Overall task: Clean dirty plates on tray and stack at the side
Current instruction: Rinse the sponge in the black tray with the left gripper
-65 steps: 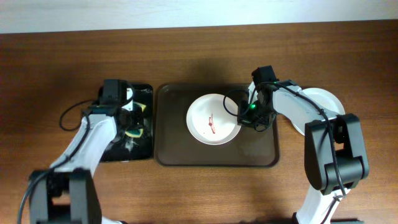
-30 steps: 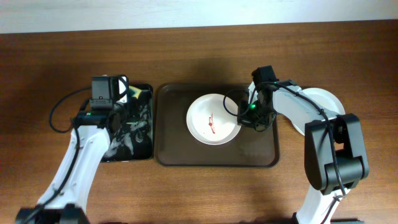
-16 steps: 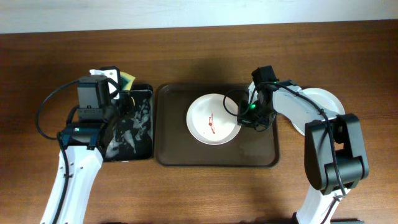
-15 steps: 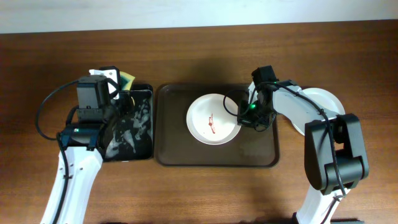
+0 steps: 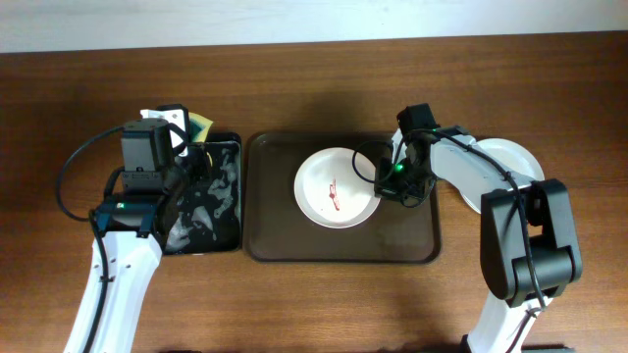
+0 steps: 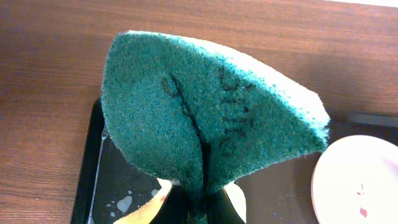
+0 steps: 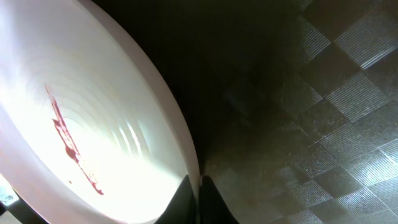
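Overhead: brown wood table point(image 5: 314, 304), pale wall strip point(image 5: 294, 20) along the far edge. Mid-table lies the tray point(image 5: 294, 240), carrying one white plate point(image 5: 329, 204) w/ a red smear. The right gripper point(image 5: 383, 182) is pinched onto that plate's right rim. A second plate point(image 5: 510, 155) sits on the wood just right of the tray, partly under the arm. Just left of the tray is a wet black tray point(image 5: 211, 230). Over its far end the left gripper point(image 5: 188, 132) clamps a sponge point(image 5: 201, 126).

Left wrist: green sponge face folded in the closed jaws, droplets on the black tray below.

Right wrist: plate rim nipped between the fingertips, the tray's textured floor beside it.
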Available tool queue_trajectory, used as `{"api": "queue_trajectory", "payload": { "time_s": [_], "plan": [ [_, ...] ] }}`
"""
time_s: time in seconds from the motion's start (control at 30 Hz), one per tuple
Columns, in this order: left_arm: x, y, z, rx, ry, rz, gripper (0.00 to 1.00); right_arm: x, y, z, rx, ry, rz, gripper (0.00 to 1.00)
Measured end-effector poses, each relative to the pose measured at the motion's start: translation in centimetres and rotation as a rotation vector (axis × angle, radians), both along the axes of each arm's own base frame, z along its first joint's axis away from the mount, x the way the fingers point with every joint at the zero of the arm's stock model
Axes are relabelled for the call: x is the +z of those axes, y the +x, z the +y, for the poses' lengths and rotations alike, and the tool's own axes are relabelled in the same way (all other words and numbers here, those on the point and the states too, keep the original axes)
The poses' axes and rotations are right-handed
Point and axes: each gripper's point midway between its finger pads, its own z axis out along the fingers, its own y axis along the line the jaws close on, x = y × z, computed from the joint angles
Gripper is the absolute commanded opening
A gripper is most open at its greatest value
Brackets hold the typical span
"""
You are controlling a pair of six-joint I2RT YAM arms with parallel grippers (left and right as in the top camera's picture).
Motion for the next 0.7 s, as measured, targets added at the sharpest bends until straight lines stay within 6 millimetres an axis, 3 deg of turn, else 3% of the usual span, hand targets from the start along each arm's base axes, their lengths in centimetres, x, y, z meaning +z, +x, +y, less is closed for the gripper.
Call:
{"api": "queue_trajectory", "payload": {
  "time_s": [0.47, 0.63, 0.7],
  "plan": [
    [-0.4, 0.0, 0.0, 0.0, 0.001, 0.013, 0.0, 0.0, 0.0, 0.0, 0.0, 0.0, 0.0, 0.04],
    [-3.9, 0.0, 0.0, 0.0, 0.005, 0.124, 0.0, 0.0, 0.0, 0.0, 0.0, 0.0, 0.0, 0.04],
    [-6.2, 0.0, 0.0, 0.0, 0.008, 0.195, 0.0, 0.0, 0.0, 0.0, 0.0, 0.0, 0.0, 0.04]
  ]
}}
